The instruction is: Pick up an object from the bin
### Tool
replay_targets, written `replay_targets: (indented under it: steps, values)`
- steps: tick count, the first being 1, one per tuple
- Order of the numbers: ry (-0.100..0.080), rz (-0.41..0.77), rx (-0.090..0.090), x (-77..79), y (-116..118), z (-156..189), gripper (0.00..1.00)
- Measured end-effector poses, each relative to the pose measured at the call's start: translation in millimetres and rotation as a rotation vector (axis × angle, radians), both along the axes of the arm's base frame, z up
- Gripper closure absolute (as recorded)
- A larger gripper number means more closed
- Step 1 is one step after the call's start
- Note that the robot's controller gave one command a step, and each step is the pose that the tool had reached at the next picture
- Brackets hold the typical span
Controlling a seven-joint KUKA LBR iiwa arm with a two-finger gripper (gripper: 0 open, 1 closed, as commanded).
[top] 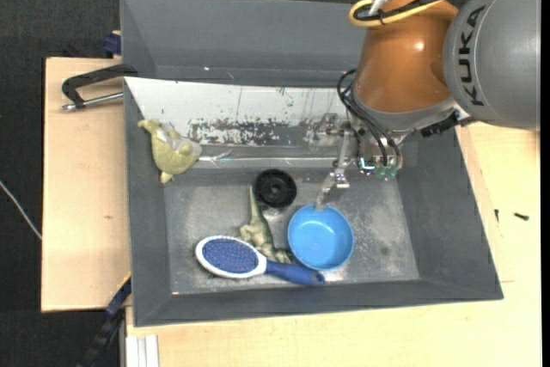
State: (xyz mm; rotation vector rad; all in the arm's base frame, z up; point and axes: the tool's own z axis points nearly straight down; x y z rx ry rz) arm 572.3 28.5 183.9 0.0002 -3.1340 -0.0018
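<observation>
Grey bin [391,249], blue bowl [320,238], hairbrush [232,257] inside

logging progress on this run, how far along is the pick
Done: nothing looks picked yet. The blue bowl, blue hairbrush, black round cap and green toy all lie on the floor of the bin, and a pale plush leans on its left wall. In hand: the gripper hangs low just over the bowl's far rim. Left: taking hold of one thing and lifting it out.
</observation>
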Motion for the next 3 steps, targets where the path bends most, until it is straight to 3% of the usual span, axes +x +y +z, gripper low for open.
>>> replay_targets:
  steps: [1,2,3]
  values:
    - [-0.007,0.466,0.002,-18.4,-62,-108,0.00]
    - [-0.018,0.466,0.003,-14.8,-59,-103,1.00]
    - [-0.024,0.465,-0.001,-14.1,-32,35,1.00]
